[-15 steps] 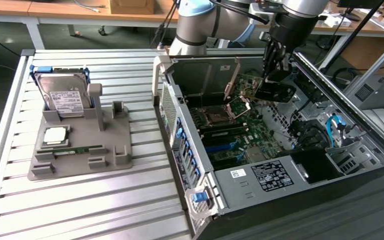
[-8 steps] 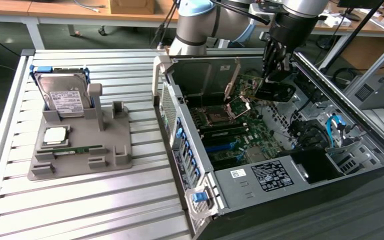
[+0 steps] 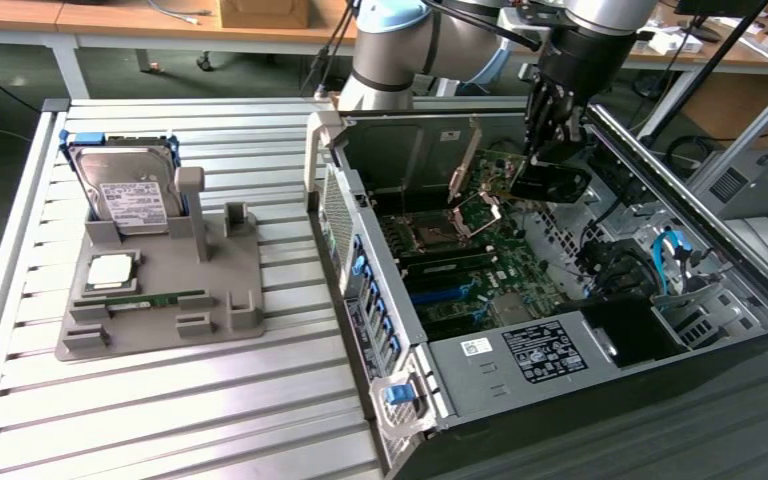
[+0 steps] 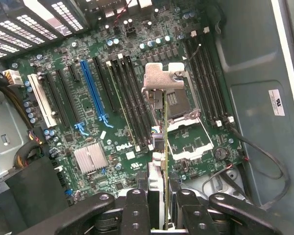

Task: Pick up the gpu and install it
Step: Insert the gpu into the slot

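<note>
Black gripper (image 4: 164,213) clamped on gpu (image 4: 165,142), thin dark card w/ silver metal bracket. Card held upright, edge-on, above green motherboard (image 4: 122,142) in open grey PC case (image 3: 504,370), exterior view's right. Not seated yet. Edge-on hold prob. so connector edge meets slot.

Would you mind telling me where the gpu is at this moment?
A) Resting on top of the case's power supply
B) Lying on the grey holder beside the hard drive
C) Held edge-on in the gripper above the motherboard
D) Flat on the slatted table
C: the gpu is clamped edge-on in the gripper, hanging over the motherboard inside the open case.
</note>
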